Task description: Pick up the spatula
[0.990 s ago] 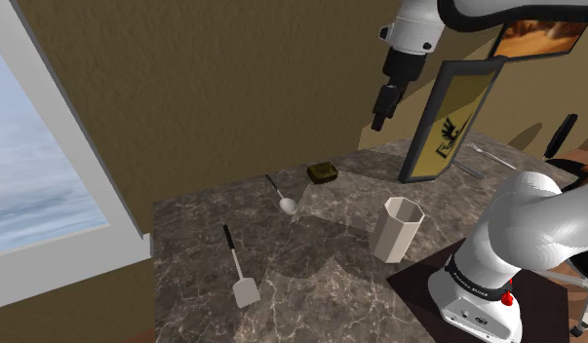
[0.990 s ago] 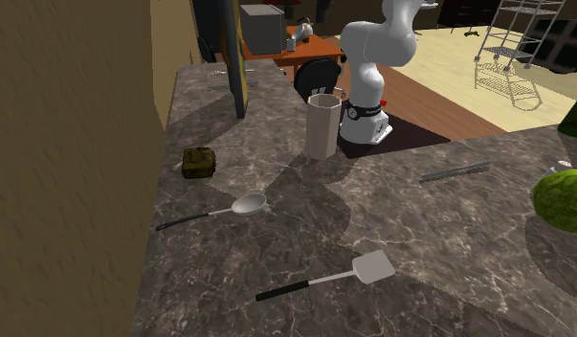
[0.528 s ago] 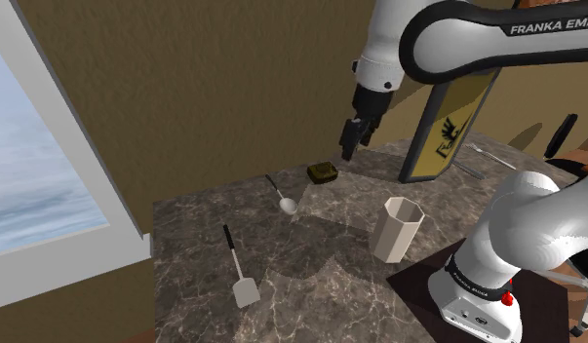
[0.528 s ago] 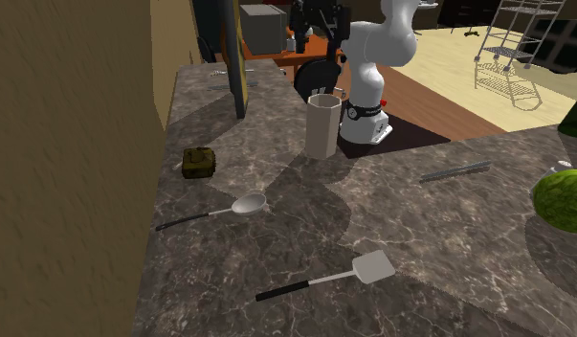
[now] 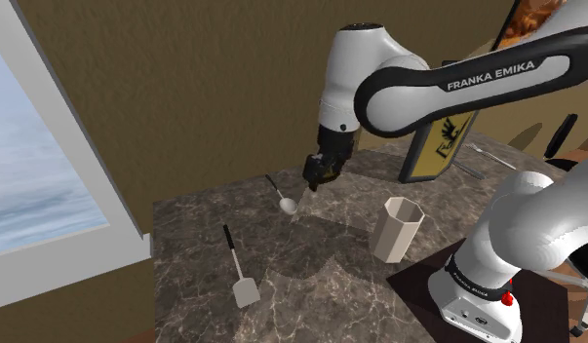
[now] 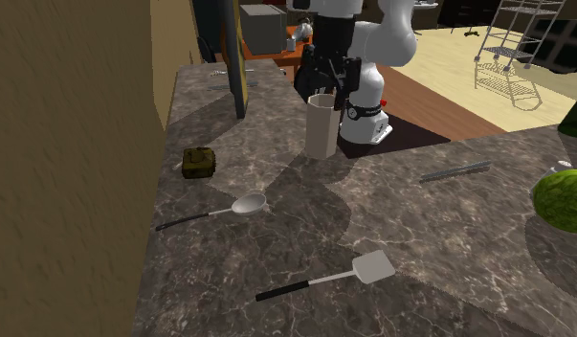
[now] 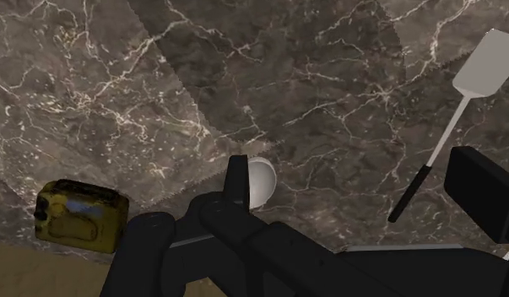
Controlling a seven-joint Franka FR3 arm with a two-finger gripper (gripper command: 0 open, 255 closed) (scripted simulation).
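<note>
On the shoulder view's left, a spatula [image 5: 235, 265] with a thin black handle and a flat, pale grey metal-looking blade lay flat on the dark, white-veined marble counter [image 5: 321, 283]. To its right lay a grey spoon [image 5: 283, 200] with a round bowl and a dark handle. Next came the all-black two-finger hand [image 5: 316, 177], hovering above the counter just past the spoon. Farther right stood a white six-sided cup [image 5: 397, 229].

In the wrist view the fingers [image 7: 237, 181] stood wide apart and held nothing. The spoon's bowl showed beside one of them, and the spatula lay out beyond the other.

The step looked like the reach, with the hand well apart from the spatula. Doing it well would mean passing over the spoon without mistaking it for the target. The wrist should turn so the jaws cross the handle, then drop almost to the stone, since the tool lay so low.

The handle's black grip gave way to a thin pale shaft. The blade widened towards its squared end, with no slots that I could make out.
</note>
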